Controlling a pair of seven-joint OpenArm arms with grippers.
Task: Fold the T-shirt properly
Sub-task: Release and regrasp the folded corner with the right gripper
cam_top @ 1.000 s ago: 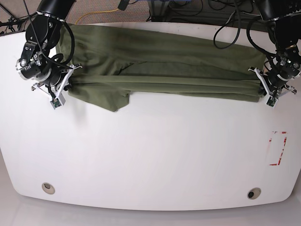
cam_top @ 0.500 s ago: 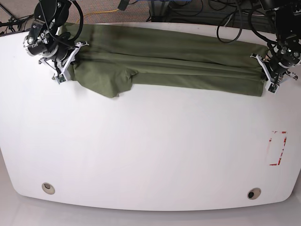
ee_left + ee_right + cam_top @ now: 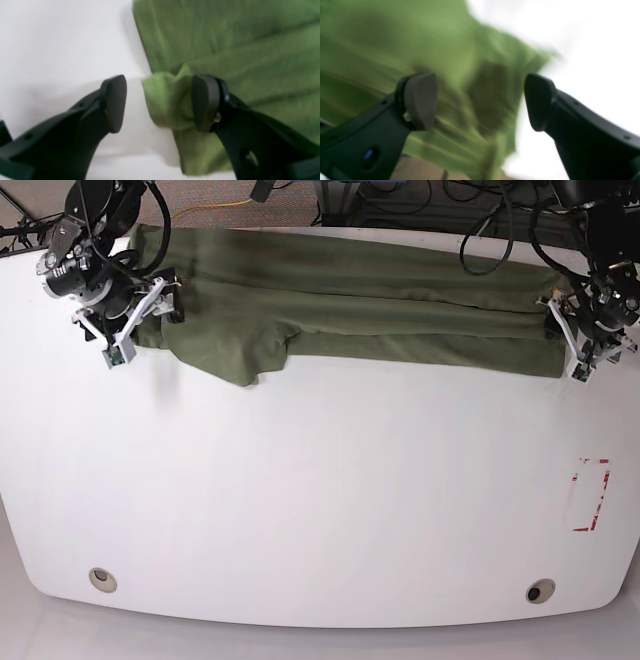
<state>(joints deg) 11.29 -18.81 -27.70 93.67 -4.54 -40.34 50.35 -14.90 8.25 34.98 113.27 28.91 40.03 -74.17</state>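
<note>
Base view: T-shirt [image 3: 380, 315] lies folded lengthwise.

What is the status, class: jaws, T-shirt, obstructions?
Left gripper open, right gripper open. T-shirt lying in a long band on the table's far side. Nothing in the way.

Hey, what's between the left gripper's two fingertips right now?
In the left wrist view, the left gripper is open; a bunched corner of the T-shirt sits against one fingertip, and bare table fills the rest of the gap.

place: lab | signs: white table [image 3: 320, 510], cables [image 3: 480, 225], carpet [image 3: 200, 205]
</note>
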